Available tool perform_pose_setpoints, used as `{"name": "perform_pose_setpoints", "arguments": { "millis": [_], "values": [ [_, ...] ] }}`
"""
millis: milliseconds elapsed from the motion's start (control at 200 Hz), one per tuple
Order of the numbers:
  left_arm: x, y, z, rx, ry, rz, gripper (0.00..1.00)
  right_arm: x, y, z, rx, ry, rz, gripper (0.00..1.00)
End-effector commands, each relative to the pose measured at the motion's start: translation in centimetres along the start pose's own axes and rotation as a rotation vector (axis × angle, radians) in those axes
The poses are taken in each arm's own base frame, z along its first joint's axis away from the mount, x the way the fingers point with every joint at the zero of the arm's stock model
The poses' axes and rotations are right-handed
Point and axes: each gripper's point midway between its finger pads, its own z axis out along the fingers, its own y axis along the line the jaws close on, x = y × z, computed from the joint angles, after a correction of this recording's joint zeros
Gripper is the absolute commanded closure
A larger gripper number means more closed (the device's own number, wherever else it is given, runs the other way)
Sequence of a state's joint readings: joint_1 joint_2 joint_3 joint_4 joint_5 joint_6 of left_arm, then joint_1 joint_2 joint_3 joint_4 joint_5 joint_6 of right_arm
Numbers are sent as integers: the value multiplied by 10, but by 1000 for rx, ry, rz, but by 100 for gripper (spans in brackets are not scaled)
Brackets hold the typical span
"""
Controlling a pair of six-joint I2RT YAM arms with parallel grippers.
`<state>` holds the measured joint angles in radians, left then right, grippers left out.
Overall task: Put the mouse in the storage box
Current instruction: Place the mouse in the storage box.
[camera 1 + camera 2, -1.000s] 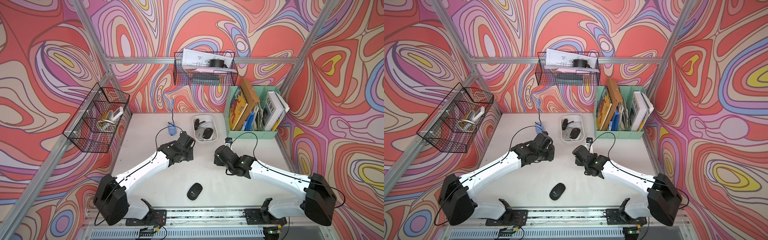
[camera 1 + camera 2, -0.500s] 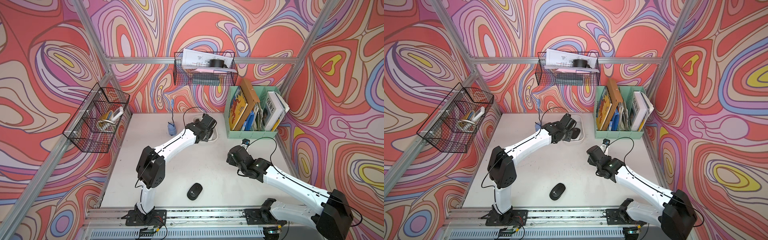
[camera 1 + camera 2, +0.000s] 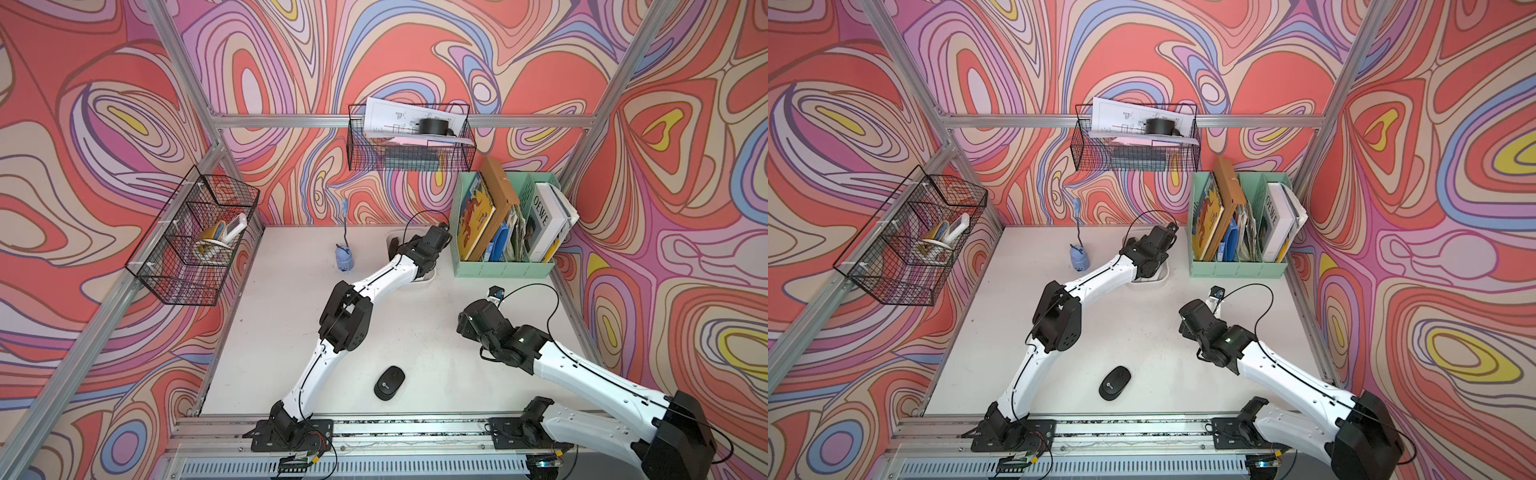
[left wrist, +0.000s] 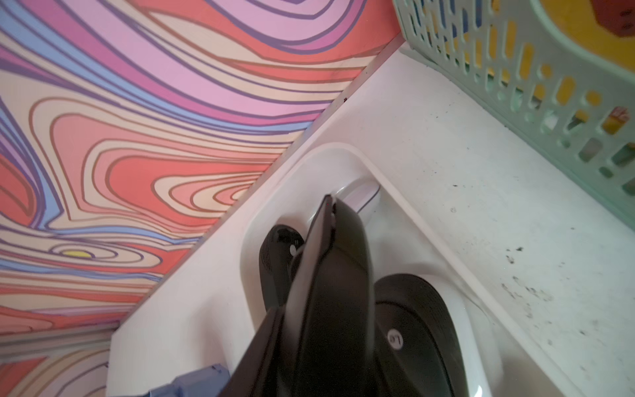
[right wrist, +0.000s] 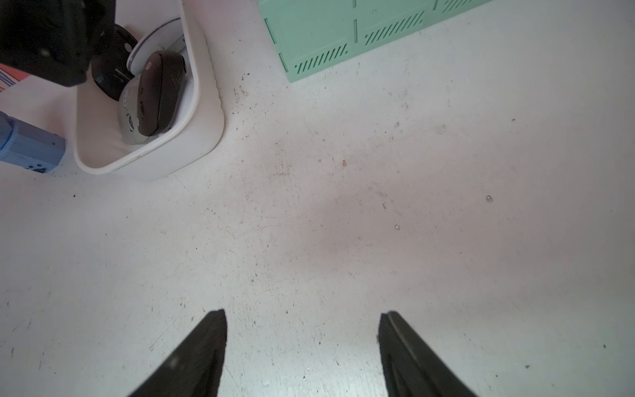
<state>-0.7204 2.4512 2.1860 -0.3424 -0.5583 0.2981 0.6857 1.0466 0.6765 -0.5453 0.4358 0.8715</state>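
— Begin left of the storage box (image 5: 202, 137). What crowds it?

— Far left of it a wire basket (image 3: 195, 237) hangs on the wall, out of the way. Just left of the box stands a blue gadget (image 3: 344, 259) with a tall stalk, and an elbow could catch that.

— And the mouse (image 3: 389, 383)?

— On the tabletop (image 3: 291, 332), well apart from the box, toward the rail side and a little left of it. Not in yet.

— At the box itself?

— The left fingers (image 4: 343, 247) are closed on a dark mouse. They are in or just over the box, beside the mice (image 5: 158, 92) lying there. I can't tell whether they touch any.

— So how should it go?

— I'd let the held mouse go in the box, then raise them straight up past the rim before swinging, so nothing gets dragged. Then spread them, come down over the other mouse and pinch its long sides low, because the shell looks smooth and domed. The box's rail-side end shows bare floor, so set it there.

— Right of the box?

— The green file organizer (image 3: 503, 268) stands near, with the back wall behind. Open room is only on the rail side, where the right fingers (image 5: 206, 343) hover apart over bare tabletop, holding nothing.
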Motion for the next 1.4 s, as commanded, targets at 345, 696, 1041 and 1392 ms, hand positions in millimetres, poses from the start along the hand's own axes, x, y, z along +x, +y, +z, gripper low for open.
{"name": "perform_pose_setpoints", "arguments": {
  "millis": [345,696,1041,1392],
  "values": [
    [-18,36,54,-125,-120,226,85,22,-15,5,12,51,33,29],
    [6,12,73,-2,-101,305,84,22,-12,8,18,64,37,29],
    [8,12,69,17,-105,269,45,22,-8,8,11,72,40,29],
    [1,24,35,30,-158,173,24,18,-6,9,24,67,18,29]
  ]
}}
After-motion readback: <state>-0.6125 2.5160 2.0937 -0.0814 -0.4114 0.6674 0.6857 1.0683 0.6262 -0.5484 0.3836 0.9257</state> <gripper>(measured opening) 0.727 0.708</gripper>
